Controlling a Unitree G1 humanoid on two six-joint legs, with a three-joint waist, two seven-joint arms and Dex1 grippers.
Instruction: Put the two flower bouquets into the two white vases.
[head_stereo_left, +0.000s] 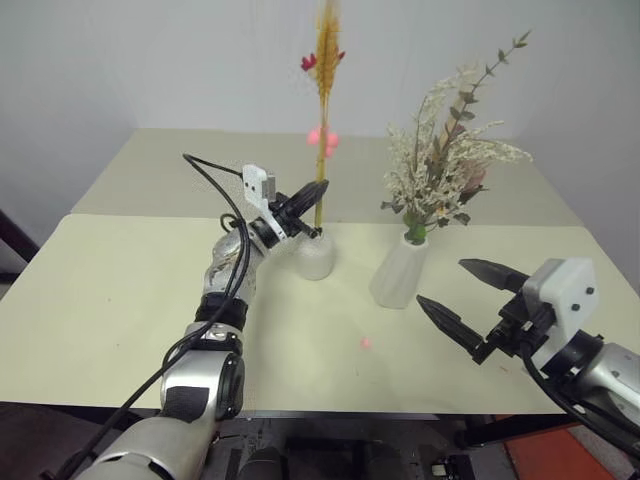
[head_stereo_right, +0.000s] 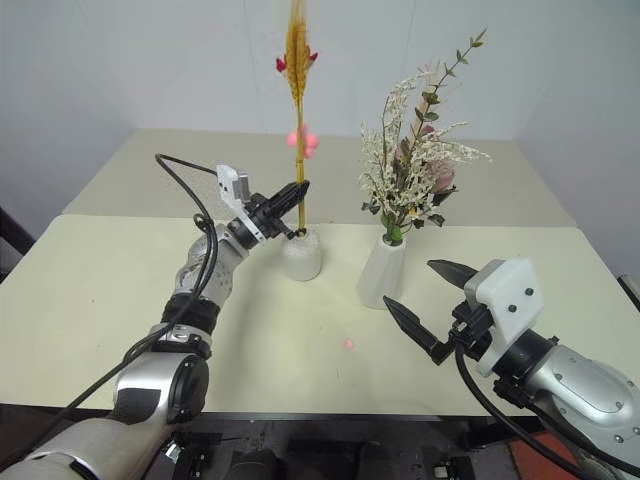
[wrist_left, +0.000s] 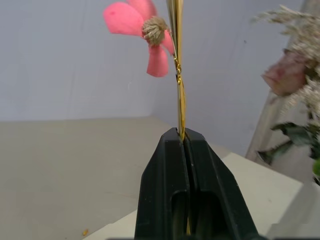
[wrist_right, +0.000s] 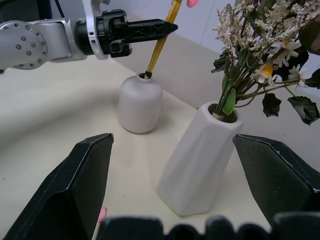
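A thin orange-yellow stalk (head_stereo_left: 323, 100) with red-pink blossoms stands upright, its lower end in the mouth of the short rounded white vase (head_stereo_left: 314, 256). My left gripper (head_stereo_left: 316, 189) is shut on that stalk just above the vase; the left wrist view has the stalk (wrist_left: 180, 105) pinched between the black fingers (wrist_left: 165, 170). The bushy cream, pink and green bunch (head_stereo_left: 448, 165) stands in the taller tapered white vase (head_stereo_left: 401, 271), to the right of the short one. Near the table's front right, my right gripper (head_stereo_left: 468, 300) stands open and empty, apart from both vases.
Both vases stand mid-table on the cream tabletop (head_stereo_left: 100, 300). A small pink petal (head_stereo_left: 366, 343) lies on the table in front of the vases. A second table surface (head_stereo_left: 170, 170) extends behind, up to a white wall.
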